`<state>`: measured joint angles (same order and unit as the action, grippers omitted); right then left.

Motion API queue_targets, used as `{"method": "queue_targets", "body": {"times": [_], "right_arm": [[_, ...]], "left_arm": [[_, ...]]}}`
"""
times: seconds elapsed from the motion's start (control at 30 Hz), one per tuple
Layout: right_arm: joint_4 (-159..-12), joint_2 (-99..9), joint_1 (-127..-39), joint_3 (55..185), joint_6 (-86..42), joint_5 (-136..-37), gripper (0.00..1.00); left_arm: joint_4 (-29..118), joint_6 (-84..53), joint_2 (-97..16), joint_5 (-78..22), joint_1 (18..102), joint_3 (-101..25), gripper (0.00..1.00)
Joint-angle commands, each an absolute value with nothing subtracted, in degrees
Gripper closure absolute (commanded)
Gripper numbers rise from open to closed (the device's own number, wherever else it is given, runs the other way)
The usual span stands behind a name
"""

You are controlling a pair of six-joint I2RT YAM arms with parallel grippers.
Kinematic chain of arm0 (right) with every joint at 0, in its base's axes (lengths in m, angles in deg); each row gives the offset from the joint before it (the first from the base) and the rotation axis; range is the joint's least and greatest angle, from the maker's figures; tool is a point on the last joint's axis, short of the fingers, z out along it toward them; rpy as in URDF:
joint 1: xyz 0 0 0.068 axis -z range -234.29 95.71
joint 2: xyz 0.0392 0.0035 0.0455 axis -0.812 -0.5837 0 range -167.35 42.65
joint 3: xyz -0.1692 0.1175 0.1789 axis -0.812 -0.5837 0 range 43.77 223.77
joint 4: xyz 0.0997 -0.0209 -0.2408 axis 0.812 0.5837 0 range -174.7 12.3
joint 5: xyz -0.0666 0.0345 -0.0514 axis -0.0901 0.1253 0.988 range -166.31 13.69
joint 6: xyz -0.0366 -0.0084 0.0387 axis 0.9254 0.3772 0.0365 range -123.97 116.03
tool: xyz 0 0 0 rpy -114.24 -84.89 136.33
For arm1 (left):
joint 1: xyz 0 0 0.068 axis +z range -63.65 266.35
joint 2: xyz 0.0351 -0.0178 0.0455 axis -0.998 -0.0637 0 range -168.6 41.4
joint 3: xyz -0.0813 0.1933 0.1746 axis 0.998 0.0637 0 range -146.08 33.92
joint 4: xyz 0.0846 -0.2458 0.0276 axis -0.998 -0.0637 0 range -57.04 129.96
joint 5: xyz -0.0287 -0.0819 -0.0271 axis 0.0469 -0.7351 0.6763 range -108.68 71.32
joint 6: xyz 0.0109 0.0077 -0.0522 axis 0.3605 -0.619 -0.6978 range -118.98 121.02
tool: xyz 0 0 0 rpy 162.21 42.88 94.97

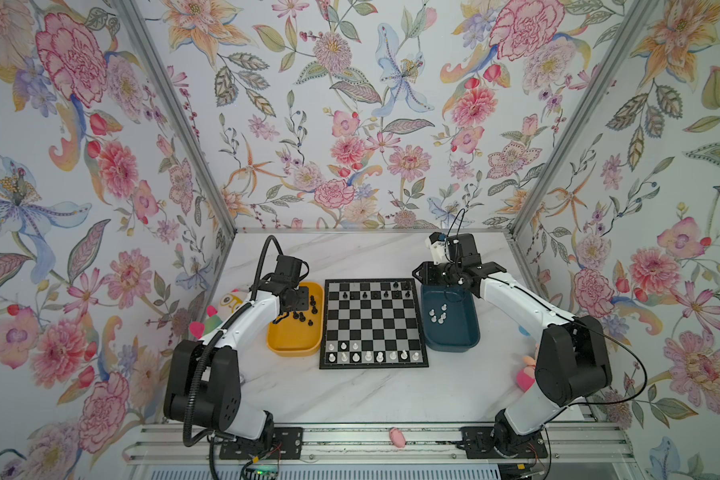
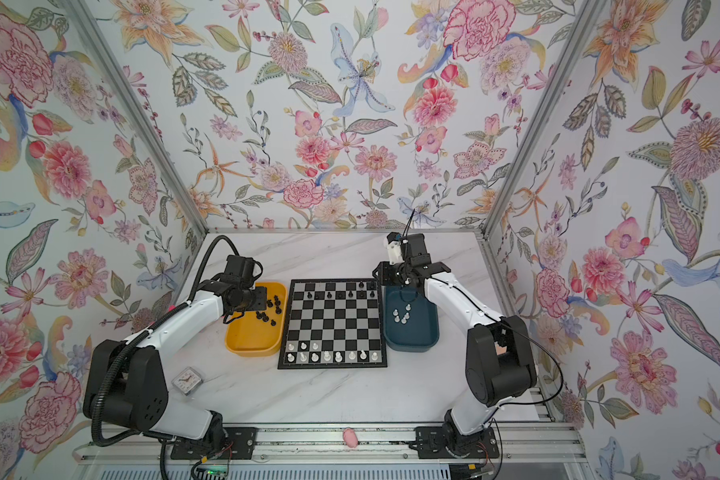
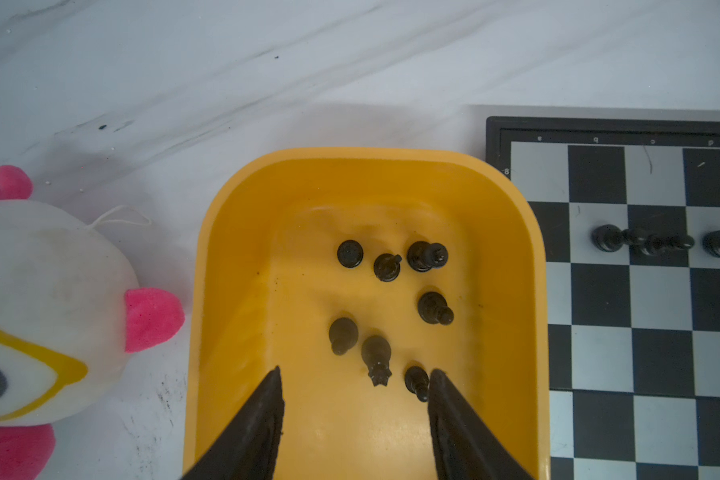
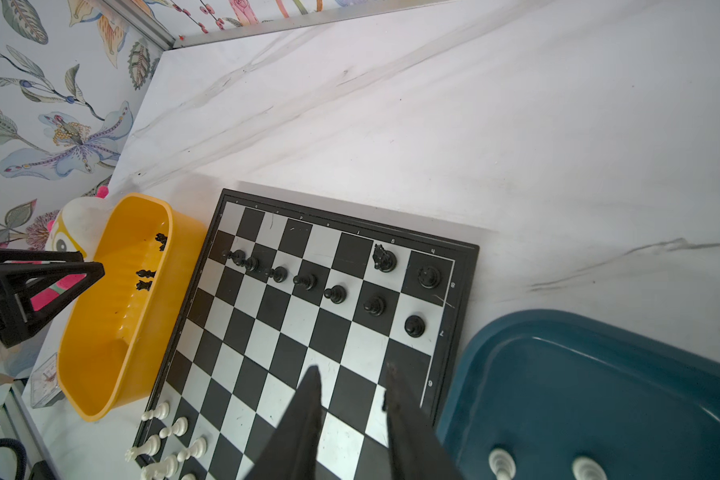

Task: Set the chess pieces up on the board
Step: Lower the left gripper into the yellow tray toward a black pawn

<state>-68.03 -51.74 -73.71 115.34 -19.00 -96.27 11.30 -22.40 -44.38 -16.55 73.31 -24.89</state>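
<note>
Several chess pieces (image 1: 368,356) stand upright on the board (image 1: 373,328).

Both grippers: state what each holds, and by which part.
Nothing is held. The left gripper has its jaws apart over black pieces in the yellow tray; the right gripper has its jaws apart, empty, above the board.

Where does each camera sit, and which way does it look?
Top views: high above, looking down on the chessboard; left arm and right arm show.
Left wrist: on the left arm, over the yellow tray; left gripper shows.
Right wrist: on the right arm, across the chessboard; right gripper shows.
Shared by wrist views: yellow tray, chessboard.
</note>
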Motion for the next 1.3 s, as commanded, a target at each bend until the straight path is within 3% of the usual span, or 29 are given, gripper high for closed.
{"method": "queue_targets", "body": {"times": [0.0, 0.57, 0.73, 1.27], "right_arm": [[-67.91, -51.92, -74.12, 114.93, -19.56, -95.31, 0.72], [-67.9, -53.25, -74.77, 115.24, -19.81, -95.78, 0.72], [-68.09, -53.24, -74.83, 115.06, -19.88, -95.95, 0.72], [-68.16, -54.2, -75.03, 115.3, -19.8, -96.41, 0.72]], "left_arm": [[12.02, -22.55, -43.23, -18.06, 73.08, -24.09, 0.43], [11.88, -22.68, -41.92, -18.79, 72.87, -22.51, 0.46], [10.6, -24.03, -41.78, -12.92, 73.2, -21.87, 0.52], [15.0, -24.73, -42.36, -17.54, 75.54, -18.82, 0.55]]}}
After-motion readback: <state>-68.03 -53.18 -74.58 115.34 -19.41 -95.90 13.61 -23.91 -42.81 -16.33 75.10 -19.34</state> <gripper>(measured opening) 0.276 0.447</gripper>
